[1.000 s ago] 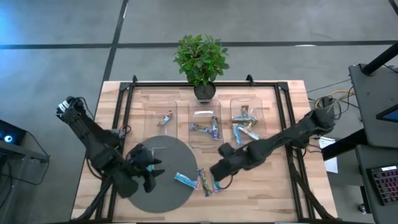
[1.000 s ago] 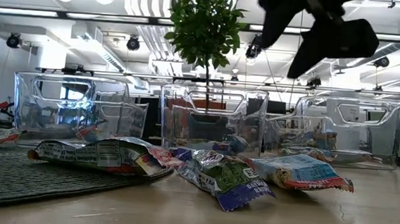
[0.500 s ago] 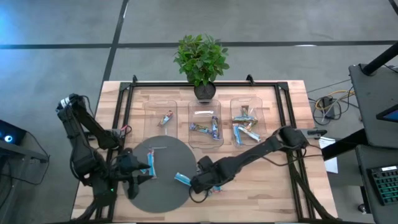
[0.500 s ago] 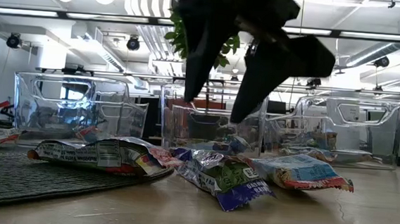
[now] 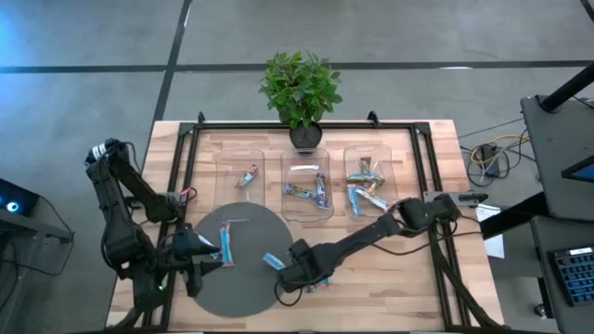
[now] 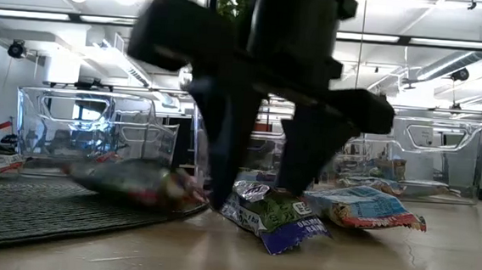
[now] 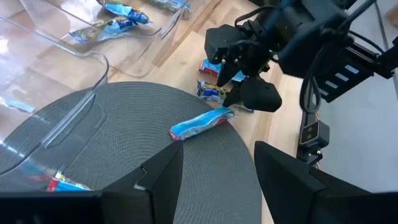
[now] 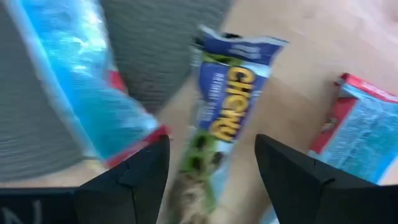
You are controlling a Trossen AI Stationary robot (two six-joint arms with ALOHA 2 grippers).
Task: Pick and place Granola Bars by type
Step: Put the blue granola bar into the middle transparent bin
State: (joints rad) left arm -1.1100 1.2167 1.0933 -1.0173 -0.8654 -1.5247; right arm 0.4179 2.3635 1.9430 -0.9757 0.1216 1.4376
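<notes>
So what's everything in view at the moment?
Wooden table: one, light wood, under everything.
Clear plastic trays: three, in a row at the table's far side.
Round woven mat: one, dark grey, near-left of the table.
Potted plant: one, green, behind the middle tray.
Wrapped granola bars in trays: one in the left tray, about two in the middle, several mostly blue in the right.
Loose granola bars: five; three blue-and-red on the mat, a purple-green one and a blue-red one on the wood beside it.
Left gripper: open, over the mat's left side.
Right gripper: open, down astride the purple-green bar.
</notes>
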